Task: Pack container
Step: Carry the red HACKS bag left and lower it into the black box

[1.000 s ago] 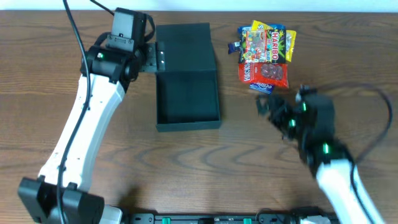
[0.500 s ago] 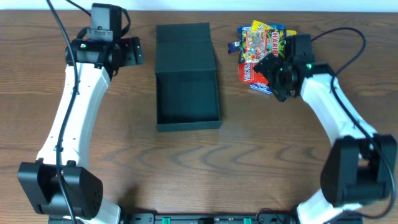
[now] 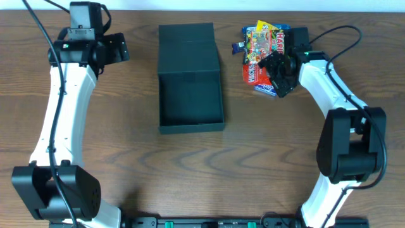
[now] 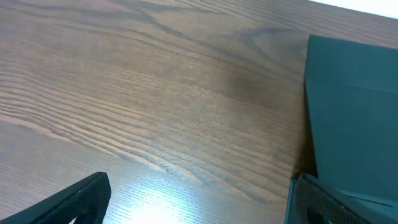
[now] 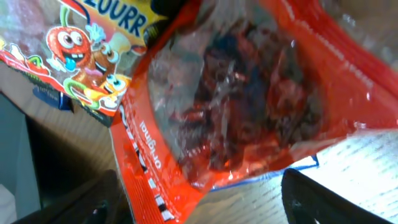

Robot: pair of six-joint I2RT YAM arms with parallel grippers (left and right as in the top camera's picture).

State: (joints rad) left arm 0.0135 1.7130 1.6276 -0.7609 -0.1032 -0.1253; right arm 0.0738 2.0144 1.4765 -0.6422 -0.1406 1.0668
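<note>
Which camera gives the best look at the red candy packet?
The right wrist view: the red candy packet fills the frame, its clear window showing dark red sweets. Overhead shows it small, partly hidden. The left wrist view misses it.

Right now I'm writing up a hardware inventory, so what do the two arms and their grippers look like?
Both arms have white tubular links between black joint housings, on black bases. The left arm and right arm each trail a thin black cable and show a small green light near the wrist. The left gripper and right gripper are matte black with flat-sided fingers; no lettering is readable.
</note>
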